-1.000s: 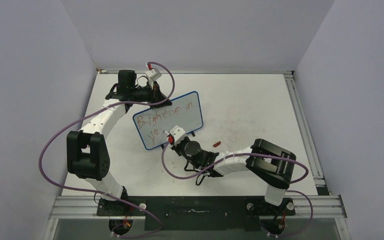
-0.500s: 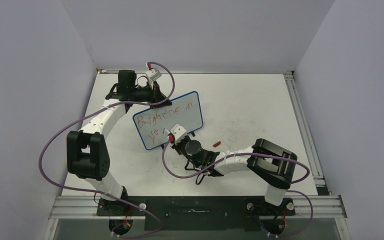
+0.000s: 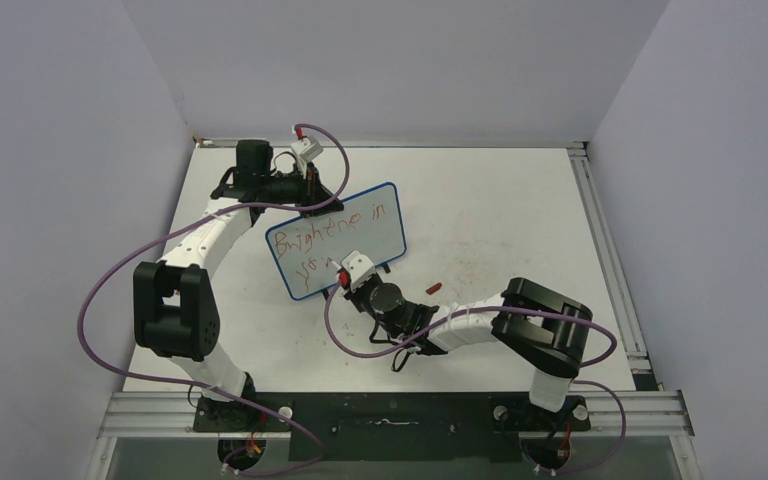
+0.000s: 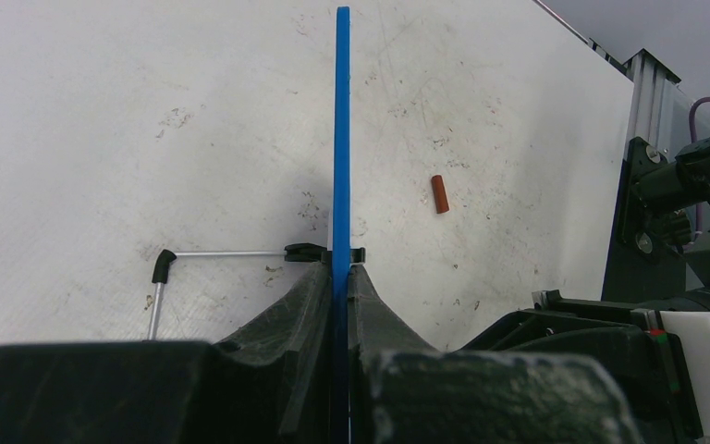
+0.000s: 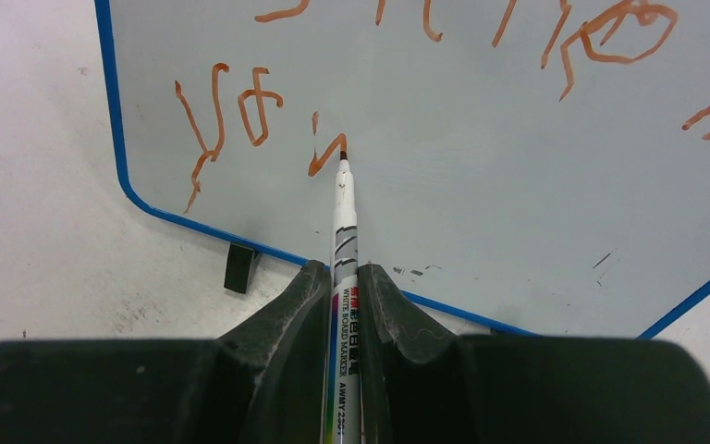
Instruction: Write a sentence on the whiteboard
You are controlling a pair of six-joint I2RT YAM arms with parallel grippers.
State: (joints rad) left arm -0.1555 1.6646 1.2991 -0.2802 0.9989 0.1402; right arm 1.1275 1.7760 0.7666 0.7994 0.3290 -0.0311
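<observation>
blue-framed white whiteboard, red handwritten sentence.
left gripper clenched on its 11 o'clock edge; right gripper grasping white marker pen, 6 o'clock.

The white table is scuffed and carries faint red smudges, with a metal rail along its right edge. A blue-framed whiteboard stands on it on small black feet. A small red cap lies near the board, not touching it.
</observation>
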